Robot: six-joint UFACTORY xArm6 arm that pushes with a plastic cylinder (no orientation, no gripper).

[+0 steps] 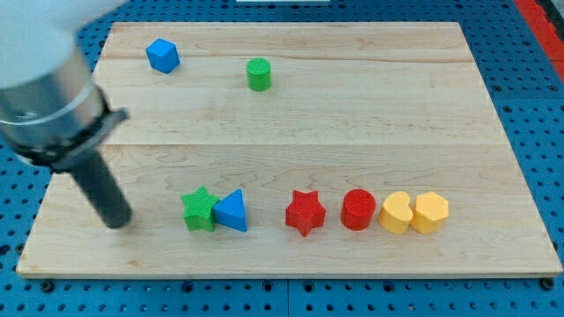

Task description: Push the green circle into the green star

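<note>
With no gripper, only my tip (117,222) left of the green star (199,210), I judged the green circle (258,74) near the top light, rigid, best pushed from above.

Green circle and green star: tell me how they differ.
The green circle is a round cylinder; the green star is pointed. The circle stands alone near the view's top; the star sits near the bottom, touching the blue triangle. My tip is beside the star, far from the circle. Both are green.
</note>
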